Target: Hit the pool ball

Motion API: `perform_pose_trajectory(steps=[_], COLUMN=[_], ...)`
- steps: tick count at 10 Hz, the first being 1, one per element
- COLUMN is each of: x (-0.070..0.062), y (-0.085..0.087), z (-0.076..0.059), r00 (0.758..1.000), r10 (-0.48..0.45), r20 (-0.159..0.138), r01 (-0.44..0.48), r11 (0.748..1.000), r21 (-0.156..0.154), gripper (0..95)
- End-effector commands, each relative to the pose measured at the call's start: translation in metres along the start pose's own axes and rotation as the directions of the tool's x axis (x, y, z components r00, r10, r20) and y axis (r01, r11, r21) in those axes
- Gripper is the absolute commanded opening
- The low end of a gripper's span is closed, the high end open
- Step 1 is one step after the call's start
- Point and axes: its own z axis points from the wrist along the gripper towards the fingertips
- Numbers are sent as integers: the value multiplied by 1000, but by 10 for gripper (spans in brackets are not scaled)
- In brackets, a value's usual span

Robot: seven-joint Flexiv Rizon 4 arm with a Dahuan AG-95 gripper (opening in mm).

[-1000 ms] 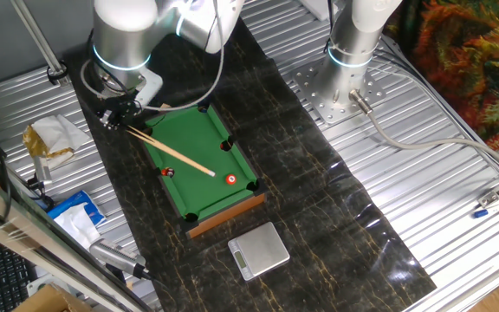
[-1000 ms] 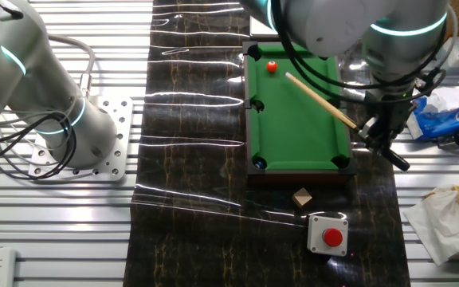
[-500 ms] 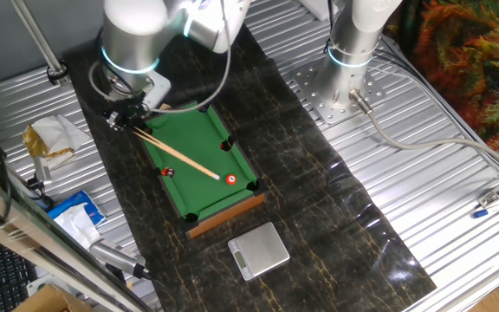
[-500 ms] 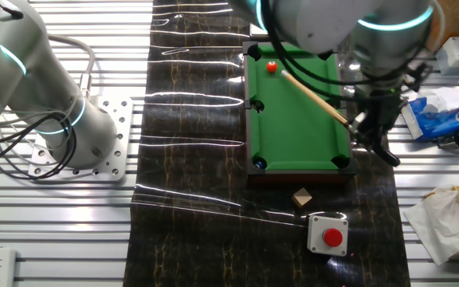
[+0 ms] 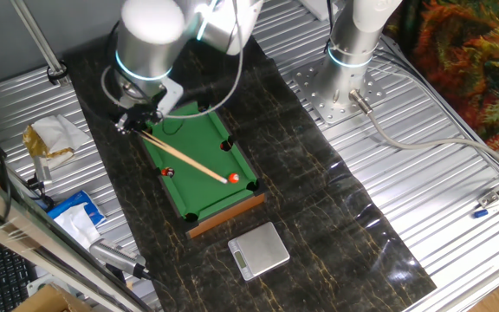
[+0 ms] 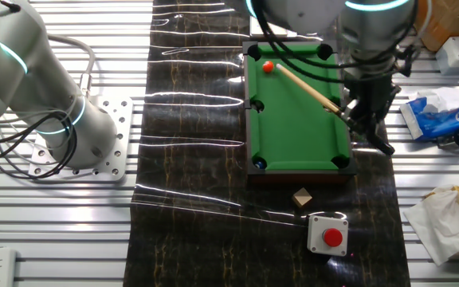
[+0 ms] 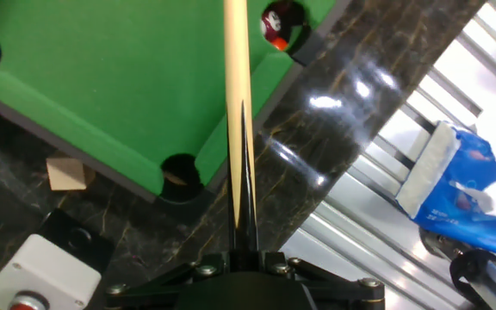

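Note:
The pool ball (image 5: 234,178) is a tiny red ball on the green mini pool table (image 5: 196,147), close to a corner pocket. It also shows in the other fixed view (image 6: 268,67). My gripper (image 5: 132,126) is shut on the butt of a wooden cue (image 5: 184,156) that lies low across the felt, its tip touching the pool ball. In the other fixed view the gripper (image 6: 356,119) hangs past the table's right rail. In the hand view the gripper (image 7: 242,248) holds the cue (image 7: 236,95) pointing straight ahead; the pool ball is out of that view.
A dark blackish-red ball (image 5: 168,172) sits near one long rail, by a pocket in the hand view (image 7: 278,21). A blue ball (image 6: 260,163) sits at a corner pocket. A wooden block (image 6: 301,197), a red-button box (image 6: 328,234), a scale (image 5: 259,250) and a blue packet (image 6: 445,118) lie around.
My gripper has moved along the cue's line toward the pool ball. The tip, short of the ball before, now touches it, and the ball has shifted slightly toward the corner pocket.

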Motion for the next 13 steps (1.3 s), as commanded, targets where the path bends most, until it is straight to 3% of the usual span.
perform_pose_trajectory(steps=[1,4,9,11,13], x=[0,-1,-5,-9,-21], y=[2,5,13,13,6], z=[-1,1,3,3,-4], r00=[1000,998,999,999,998], r10=[-3,-34,-10,36,50], r20=[-21,-46,-31,-28,-46], r01=[3,35,10,-36,-51], r11=[1000,999,1000,999,998], r21=[4,16,8,-8,-25], gripper=[0,0,0,0,0])
